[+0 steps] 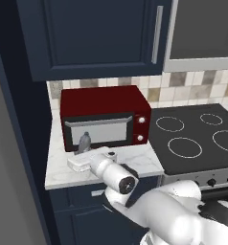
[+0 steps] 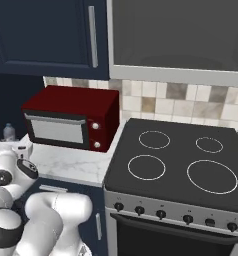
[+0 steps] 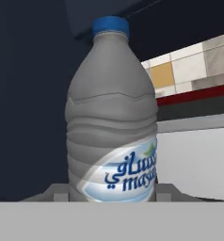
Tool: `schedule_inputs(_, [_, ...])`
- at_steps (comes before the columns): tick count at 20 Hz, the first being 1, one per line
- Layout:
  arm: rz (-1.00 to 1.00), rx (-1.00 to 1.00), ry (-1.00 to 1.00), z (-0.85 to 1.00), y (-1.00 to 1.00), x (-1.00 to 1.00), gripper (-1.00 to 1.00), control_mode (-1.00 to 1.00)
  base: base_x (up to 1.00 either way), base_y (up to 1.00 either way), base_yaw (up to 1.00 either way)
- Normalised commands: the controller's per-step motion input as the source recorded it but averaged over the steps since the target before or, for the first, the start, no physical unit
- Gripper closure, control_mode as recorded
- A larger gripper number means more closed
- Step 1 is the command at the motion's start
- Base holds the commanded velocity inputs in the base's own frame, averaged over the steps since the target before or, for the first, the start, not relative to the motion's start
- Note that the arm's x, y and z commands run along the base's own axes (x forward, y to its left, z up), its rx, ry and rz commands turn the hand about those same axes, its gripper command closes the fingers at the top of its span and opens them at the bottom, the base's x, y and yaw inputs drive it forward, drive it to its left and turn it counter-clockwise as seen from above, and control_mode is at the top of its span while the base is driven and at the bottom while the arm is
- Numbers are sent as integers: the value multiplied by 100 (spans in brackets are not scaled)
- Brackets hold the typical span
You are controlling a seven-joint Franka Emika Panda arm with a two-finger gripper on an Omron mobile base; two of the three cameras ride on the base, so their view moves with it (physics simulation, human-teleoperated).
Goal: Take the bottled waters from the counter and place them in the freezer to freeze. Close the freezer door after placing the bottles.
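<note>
Water bottle [image 3: 111,122] upright and very close in the hand view, grey and ribbed, blue cap on top, white and blue label low on its front. Flanked at its base by the two fingertips [image 3: 55,193], one each side, right against the plastic. Gripper [image 3: 111,195] spread wide around the bottle.

From the left base view, same bottle [image 1: 85,142] small, standing at the left end of the counter [image 1: 140,162], just in front of the microwave's window. White hand [image 1: 82,162] low at the counter's front edge, just below the bottle; jaws themselves too small there to judge. From the right base view, bottle [image 2: 9,132] at the far left, cap and shoulders showing beside the microwave's left end.

Microwave [image 1: 104,117] dark red, with a pale glass door and two white knobs on its right, set back against the tiled wall [image 1: 192,88]. White marble counter running from the microwave's front to the stove. Black stovetop [image 2: 176,165] touching the counter's right end, four ringed burners on it, row of dark knobs along its front. Navy cupboard [image 1: 87,33] with a silver bar handle above the microwave. Navy cabinets under the counter.
</note>
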Motion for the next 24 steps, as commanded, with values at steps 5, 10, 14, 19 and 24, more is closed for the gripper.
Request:
schedule_inputs(5, [0, 1, 1, 100, 0, -69, 100, -100, 0, 0, 0])
schedule_inputs(10, [0, 0, 4, 100, -11, -47, 100, -100, 0, 0, 0])
schedule_inputs(14, [0, 0, 9, 100, -8, -44, 100, -100, 0, 0, 0])
schedule_inputs(19, [0, -6, 0, 67, -24, -79, 100, -100, 0, 0, 0])
schedule_inputs(24, [0, -17, 0, 49, -39, -85, 100, -100, 0, 0, 0])
